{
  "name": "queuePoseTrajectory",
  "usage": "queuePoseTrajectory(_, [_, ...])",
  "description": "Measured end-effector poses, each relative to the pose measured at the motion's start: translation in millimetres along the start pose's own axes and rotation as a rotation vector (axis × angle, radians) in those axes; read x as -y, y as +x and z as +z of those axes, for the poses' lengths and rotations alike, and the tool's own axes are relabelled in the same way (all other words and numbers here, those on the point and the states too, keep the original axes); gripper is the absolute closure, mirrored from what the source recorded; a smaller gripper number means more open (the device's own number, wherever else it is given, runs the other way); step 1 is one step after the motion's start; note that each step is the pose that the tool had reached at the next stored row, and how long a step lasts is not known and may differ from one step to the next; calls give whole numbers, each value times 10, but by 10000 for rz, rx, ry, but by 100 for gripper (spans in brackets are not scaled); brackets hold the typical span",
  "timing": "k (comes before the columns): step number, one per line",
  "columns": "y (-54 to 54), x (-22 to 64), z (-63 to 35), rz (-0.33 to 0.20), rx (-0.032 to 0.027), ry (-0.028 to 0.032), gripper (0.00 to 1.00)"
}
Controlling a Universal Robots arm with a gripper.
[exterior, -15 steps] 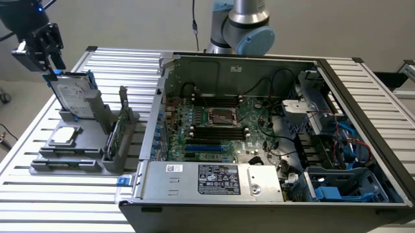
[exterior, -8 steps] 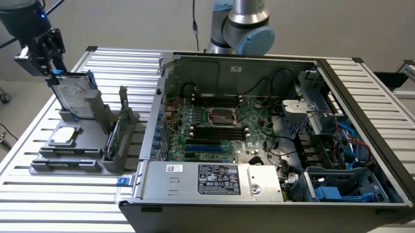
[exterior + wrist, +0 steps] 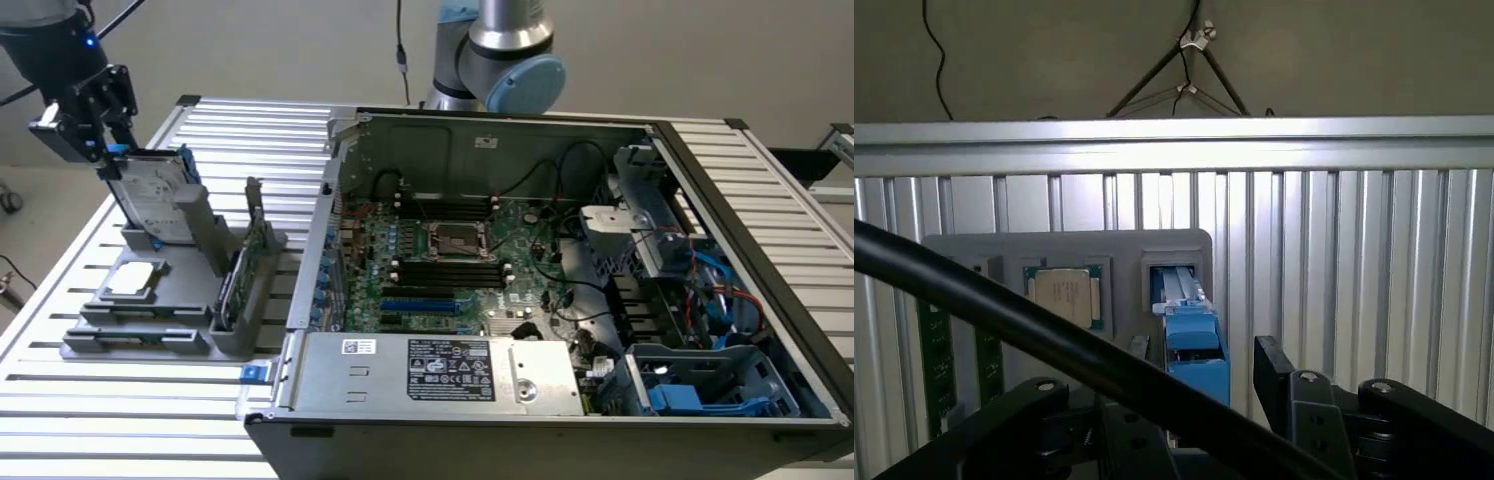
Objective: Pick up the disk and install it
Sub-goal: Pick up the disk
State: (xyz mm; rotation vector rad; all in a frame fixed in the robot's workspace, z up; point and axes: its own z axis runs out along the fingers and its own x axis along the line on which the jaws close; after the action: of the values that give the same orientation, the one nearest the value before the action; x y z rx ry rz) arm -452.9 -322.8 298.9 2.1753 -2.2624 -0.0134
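Note:
The disk (image 3: 144, 190) stands upright on edge in a grey holder (image 3: 134, 338) at the exterior view's left. It is silver-grey with a pale label and blue bracket edges. My gripper (image 3: 110, 143) hangs right at its upper corner, fingers pointing down. In the wrist view the disk's blue top edge (image 3: 1196, 345) lies between my two black fingers (image 3: 1286, 372), which stand apart on either side of it. The gripper (image 3: 1164, 385) is open and holds nothing. Whether a finger touches the disk I cannot tell.
The same holder carries a square silver chip (image 3: 134, 280) and an upright green circuit card (image 3: 244, 262). An open computer case (image 3: 534, 250) fills the slatted table's middle and right, with blue drive bays (image 3: 694, 392) at its front right. A black cable (image 3: 1054, 340) crosses the wrist view.

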Motion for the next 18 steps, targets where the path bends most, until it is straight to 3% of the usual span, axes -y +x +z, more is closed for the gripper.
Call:
queuePoseTrajectory(13, [0, -1, 70, 193, 11, -8, 46])
queuePoseTrajectory(18, [-1, 13, 74, 193, 9, -57, 46])
